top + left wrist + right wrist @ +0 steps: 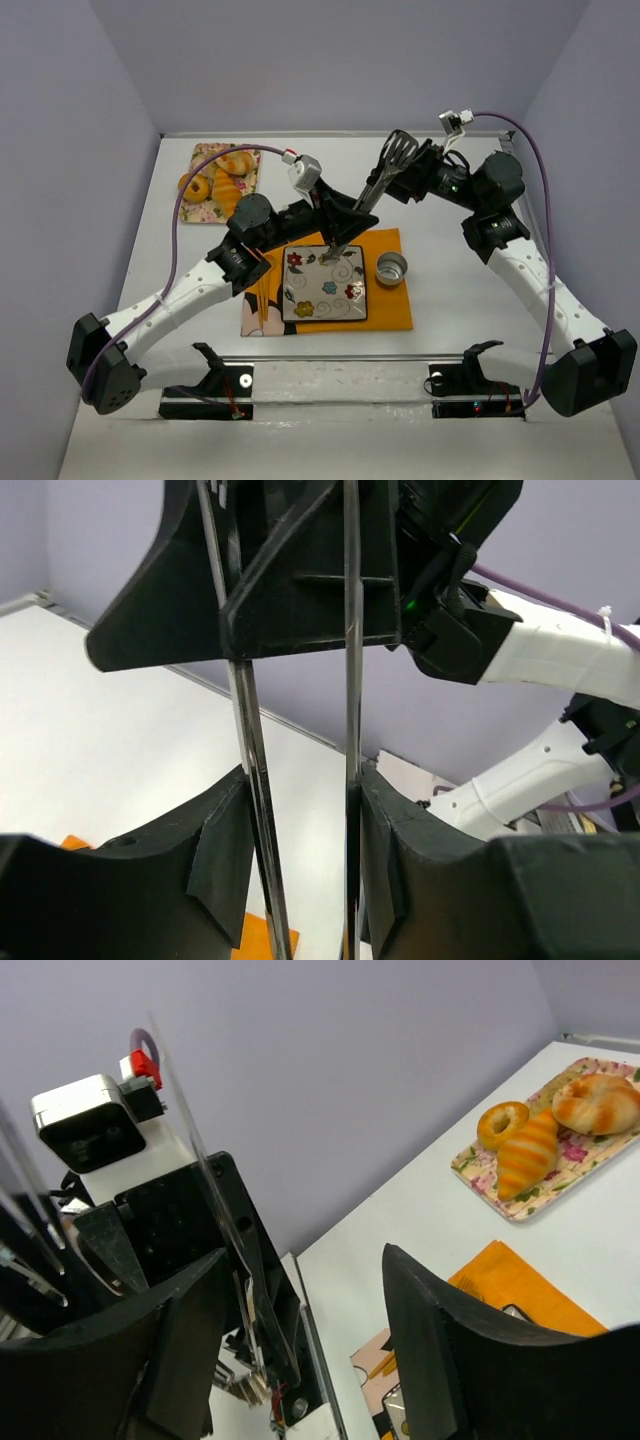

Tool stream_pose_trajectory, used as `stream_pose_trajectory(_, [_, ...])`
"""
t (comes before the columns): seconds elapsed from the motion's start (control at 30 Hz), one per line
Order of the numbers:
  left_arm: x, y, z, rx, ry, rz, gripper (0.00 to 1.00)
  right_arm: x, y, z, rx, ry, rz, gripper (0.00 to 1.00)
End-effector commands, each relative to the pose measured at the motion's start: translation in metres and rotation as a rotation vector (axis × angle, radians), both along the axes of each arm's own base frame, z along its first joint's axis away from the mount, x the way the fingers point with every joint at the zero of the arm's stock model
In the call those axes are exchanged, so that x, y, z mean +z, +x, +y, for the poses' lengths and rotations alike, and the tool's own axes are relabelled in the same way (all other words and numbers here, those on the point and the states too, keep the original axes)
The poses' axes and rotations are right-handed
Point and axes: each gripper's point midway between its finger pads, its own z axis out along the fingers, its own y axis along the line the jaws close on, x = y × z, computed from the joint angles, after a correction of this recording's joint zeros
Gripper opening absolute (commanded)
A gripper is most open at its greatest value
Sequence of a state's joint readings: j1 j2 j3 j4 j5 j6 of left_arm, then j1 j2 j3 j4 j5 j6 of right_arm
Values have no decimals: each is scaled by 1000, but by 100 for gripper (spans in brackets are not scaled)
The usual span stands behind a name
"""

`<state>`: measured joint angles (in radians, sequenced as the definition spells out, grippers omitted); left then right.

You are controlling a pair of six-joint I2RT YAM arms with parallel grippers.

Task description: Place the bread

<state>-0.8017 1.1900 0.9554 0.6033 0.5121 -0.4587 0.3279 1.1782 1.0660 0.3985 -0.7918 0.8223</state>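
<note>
bread (228,186) on floral tray (205,213), far-left of table (440,300), long axis roughly near-far | left claw (352,215) clamped on tongs (385,172) above plate (300,305); bread lies left and farther, left arm nearer | right claw (300,1310) fingers apart

Left arm (190,290) stretched from near edge toward table centre, left gripper (300,830) clamped on tongs (352,680). Right arm (530,270) bent inward toward upper end of tongs, right gripper (305,1305) spread wide.
</note>
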Motion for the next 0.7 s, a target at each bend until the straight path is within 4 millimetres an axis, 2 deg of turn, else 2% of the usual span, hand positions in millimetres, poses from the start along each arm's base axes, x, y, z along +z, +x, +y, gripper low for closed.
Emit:
stream_pose_trajectory(0.0, [32, 1, 25, 112, -65, -113, 49, 25, 9, -21, -122, -9, -56, 70])
stream_pose_trajectory(0.07, [28, 1, 29, 131, -52, -103, 48, 31, 15, -32, -179, -10, -56, 74])
stream_pose_trajectory(0.17, [25, 3, 39, 176, -45, -92, 49, 48, 27, -63, -276, -10, -73, 79])
stream_pose_trajectory(0.2, [24, 0, 43, 183, -47, -96, 48, 51, 37, -81, -333, -13, -74, 79])
stream_pose_trajectory(0.23, [22, 2, 46, 201, -42, -89, 48, 61, 40, -91, -358, -8, -89, 79])
stream_pose_trajectory(0.3, [20, 1, 50, 211, -37, -89, 48, 67, 43, -106, -367, -19, -98, 79])
stream_pose_trajectory(0.33, [15, 3, 52, 226, -22, -76, 48, 73, 51, -120, -393, -12, -87, 79])
stream_pose_trajectory(0.37, [15, 3, 55, 237, -18, -72, 48, 74, 50, -123, -372, -24, -91, 79])
stream_pose_trajectory(0.47, [2, 19, 68, 356, 41, -20, 48, 74, 50, -127, -366, -47, -104, 79])
stream_pose_trajectory(0.5, [9, 26, 74, 409, 50, -4, 49, 72, 49, -127, -370, -53, -103, 79])
stream_pose_trajectory(0.53, [-14, 48, 92, 566, 136, 80, 51, 67, 50, -128, -380, -63, -104, 79])
stream_pose_trajectory(0.57, [-21, 59, 106, 664, 172, 131, 53, 61, 48, -131, -403, -67, -97, 79])
stream_pose_trajectory(0.6, [-36, 76, 131, 835, 254, 204, 53, 52, 48, -133, -420, -84, -84, 79])
stream_pose_trajectory(0.63, [-45, 83, 145, 918, 292, 244, 53, 45, 48, -135, -440, -92, -68, 79])
stream_pose_trajectory(0.67, [-57, 92, 157, 1005, 320, 307, 57, 31, 46, -139, -475, -102, -31, 79])
